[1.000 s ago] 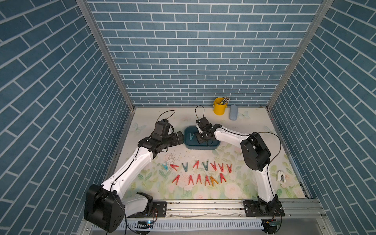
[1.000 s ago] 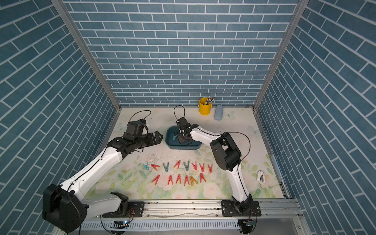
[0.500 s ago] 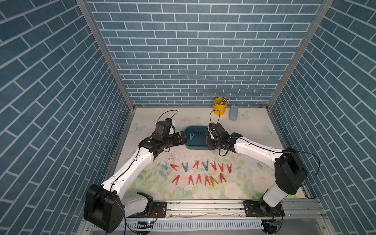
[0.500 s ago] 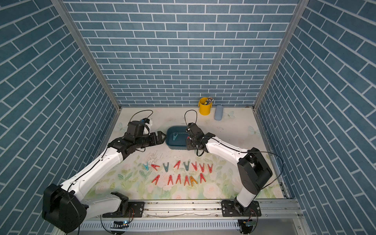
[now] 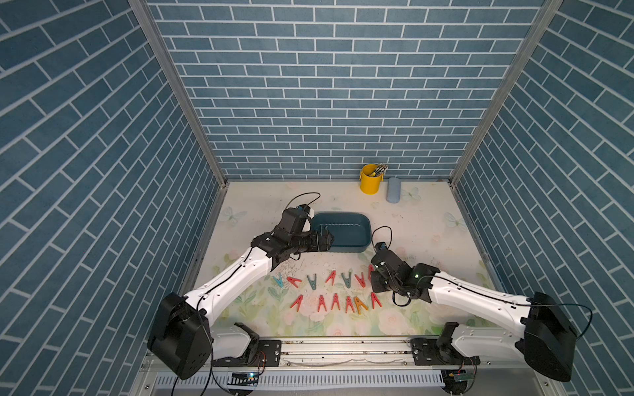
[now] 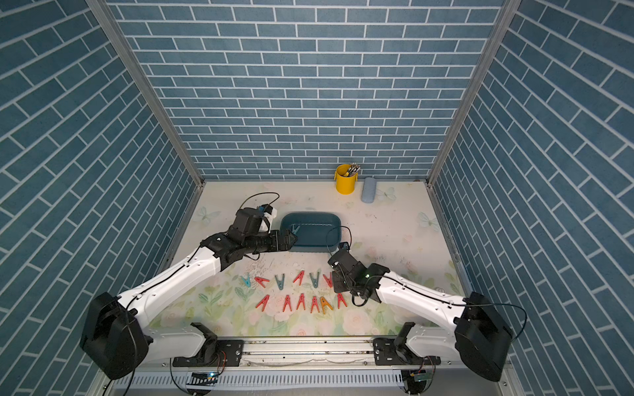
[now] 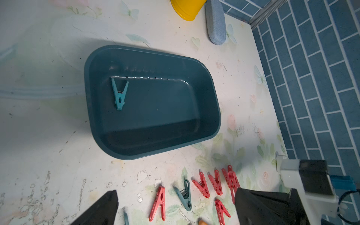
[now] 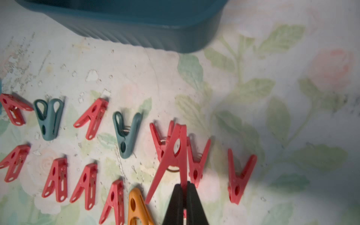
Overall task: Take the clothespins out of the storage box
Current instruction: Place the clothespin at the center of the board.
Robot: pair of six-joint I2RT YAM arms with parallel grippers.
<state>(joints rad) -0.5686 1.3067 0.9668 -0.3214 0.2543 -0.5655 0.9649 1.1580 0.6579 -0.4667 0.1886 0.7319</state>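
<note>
Jaws of the left gripper (image 5: pixel 327 240) stand spread wide in both top views. They hold nothing and hover at the lower left corner of the box (image 5: pixel 350 236), which sits just below the middle of the frame. The right gripper (image 5: pixel 373 278) is lower and to the right, at the right end of two rows of clothespins (image 5: pixel 331 277) on the table (image 5: pixel 429 223). Its grip is hidden behind the wrist here. One teal clothespin (image 6: pixel 295 229) lies inside the box near its left end. Bare table spreads right of the box to the side wall, and a narrow bare strip parts the box from the upper row. A yellow bucket (image 5: pixel 369 180) and a pale case (image 5: pixel 393 190) stand by the back wall, well apart from both arms.

Left wrist view: the black fingers (image 7: pixel 105 208) are far apart, gripping nothing. The teal clothespin lies flat and alone on the box floor, close to one end wall.

Right wrist view: the fingers (image 8: pixel 175 204) are pressed together on one leg of a red clothespin (image 8: pixel 173 153), its other leg splayed free. It overlaps two red ones in the row nearer the box; whether it touches them cannot be told. An orange clothespin (image 8: pixel 136 206) lies just beside the fingers.
</note>
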